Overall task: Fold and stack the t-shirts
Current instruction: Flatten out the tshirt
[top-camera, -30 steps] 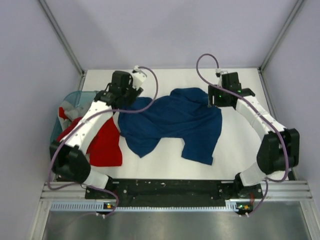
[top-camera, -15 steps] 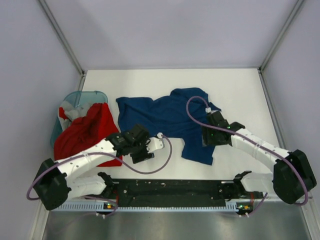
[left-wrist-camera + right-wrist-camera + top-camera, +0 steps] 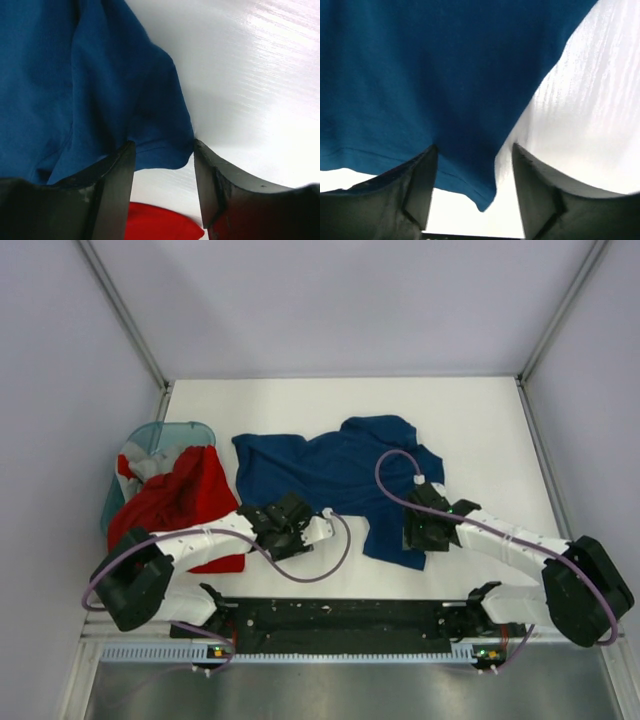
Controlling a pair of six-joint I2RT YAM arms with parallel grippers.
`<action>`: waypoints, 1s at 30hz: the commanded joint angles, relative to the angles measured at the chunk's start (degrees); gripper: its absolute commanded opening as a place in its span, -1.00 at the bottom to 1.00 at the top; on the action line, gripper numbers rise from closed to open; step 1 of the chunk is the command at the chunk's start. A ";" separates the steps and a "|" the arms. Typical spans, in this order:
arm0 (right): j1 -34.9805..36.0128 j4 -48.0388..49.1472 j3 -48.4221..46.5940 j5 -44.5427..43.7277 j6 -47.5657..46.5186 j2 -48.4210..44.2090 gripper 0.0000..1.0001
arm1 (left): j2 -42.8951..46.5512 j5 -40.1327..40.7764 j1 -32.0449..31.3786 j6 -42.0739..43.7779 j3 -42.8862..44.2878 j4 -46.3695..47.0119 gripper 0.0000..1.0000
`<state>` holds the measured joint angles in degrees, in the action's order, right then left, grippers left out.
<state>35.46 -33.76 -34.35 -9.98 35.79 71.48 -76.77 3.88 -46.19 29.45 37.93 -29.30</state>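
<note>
White tabletop (image 3: pixel 480 420), grey walls (image 3: pixel 330 310). Navy t-shirt (image 3: pixel 320 470) on tabletop; L gripper (image 3: pixel 163 145), R gripper (image 3: pixel 474 147) jaws spread, each straddling a hem corner.

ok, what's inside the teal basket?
A red t-shirt spilling over the basket rim onto the table, with grey-white cloth bunched beside it. Whatever lies beneath them, including the basket floor, is covered.

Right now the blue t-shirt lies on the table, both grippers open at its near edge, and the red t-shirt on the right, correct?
No: the red t-shirt is on the left; the top external view shows it. The rest holds: blue t-shirt on the table, left gripper and right gripper open at its near edge.
</note>
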 commanded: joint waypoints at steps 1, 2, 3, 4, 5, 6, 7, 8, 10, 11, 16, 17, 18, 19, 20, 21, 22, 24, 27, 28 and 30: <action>0.66 4.40 3.76 4.70 3.58 -1.69 -0.08 | -3.55 1.21 -0.21 0.08 -2.60 4.07 -0.09; 0.66 4.58 4.20 4.88 3.24 -1.96 -0.29 | -3.73 1.74 -0.04 -0.09 -2.60 3.81 -0.28; 0.66 4.67 4.20 5.32 2.88 -2.48 -0.59 | -3.74 2.09 -0.04 -0.10 -1.99 3.03 -0.61; 0.57 4.67 3.77 5.67 2.53 -3.53 -0.94 | -3.21 3.05 -0.04 -0.27 -1.12 2.06 -1.00; 0.40 4.58 2.89 5.93 1.83 -4.76 -1.00 | -2.08 5.50 -0.04 -0.45 -0.32 1.27 -1.00; -0.13 3.88 1.40 6.28 1.13 -6.95 -1.00 | -0.76 8.74 -0.12 -0.71 0.73 0.57 -1.00; -1.44 3.01 -0.35 6.37 0.43 -9.32 -1.00 | 1.08 14.61 0.14 -0.80 1.96 -0.22 -1.00; -3.19 1.95 -2.89 6.29 -0.62 -12.65 -1.00 | 2.93 18.93 0.49 -0.71 3.71 -1.19 -1.00; -7.31 -0.07 -9.99 5.41 -3.17 -18.98 -1.00 | 7.84 23.96 1.63 0.51 8.36 -4.79 -1.00; -10.64 -0.69 -14.04 5.15 -4.66 -21.80 -1.00 | 10.04 25.81 2.07 1.30 11.08 -6.19 -1.00; -17.00 -5.43 -39.07 2.96 -13.80 -23.68 -1.00 | 19.72 35.30 2.78 9.02 24.44 -7.53 -1.00; -17.09 -6.83 -43.91 2.08 -15.21 -22.71 -1.00 | 21.38 37.06 2.78 11.04 26.64 -6.83 -1.00; -17.09 -7.72 -49.36 1.55 -16.62 -21.66 -1.00 | 22.53 38.64 2.86 13.24 29.45 -6.21 -1.00; -17.09 -8.60 -54.37 0.84 -17.76 -20.61 -1.00 | 23.33 39.62 3.39 14.57 32.35 -6.12 -1.00; -17.09 -9.13 -58.51 0.32 -18.82 -19.99 -1.00 | 23.51 40.41 4.17 15.54 36.12 -6.38 -1.00; -17.09 -9.48 -62.99 -0.56 -19.70 -19.28 -1.00 | 23.77 40.94 5.14 16.59 39.29 -6.21 -1.00; -17.09 -10.01 -66.43 -1.27 -20.49 -18.75 -1.00 | 24.91 40.16 5.58 18.69 42.02 -5.25 -1.00; -17.09 -10.89 -73.46 -1.53 -21.81 -17.87 -1.00 | 26.41 39.89 5.85 22.21 45.28 -2.26 -1.00; -17.09 -12.73 -80.24 -2.06 -23.57 -17.61 -1.00 | 27.02 39.37 5.85 25.03 50.65 -3.74 -1.00; -17.09 -13.26 -82.09 -2.59 -24.44 -17.78 -1.00 | 27.29 38.75 5.85 25.56 51.53 -4.70 -1.00; -17.01 -13.88 -84.12 -4.08 -25.59 -18.22 -1.00 | 28.16 37.61 5.85 25.66 52.07 -7.16 -1.00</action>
<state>18.61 -43.97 -114.21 -10.04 14.76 52.53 -49.69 40.95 -40.64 50.41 87.33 -34.09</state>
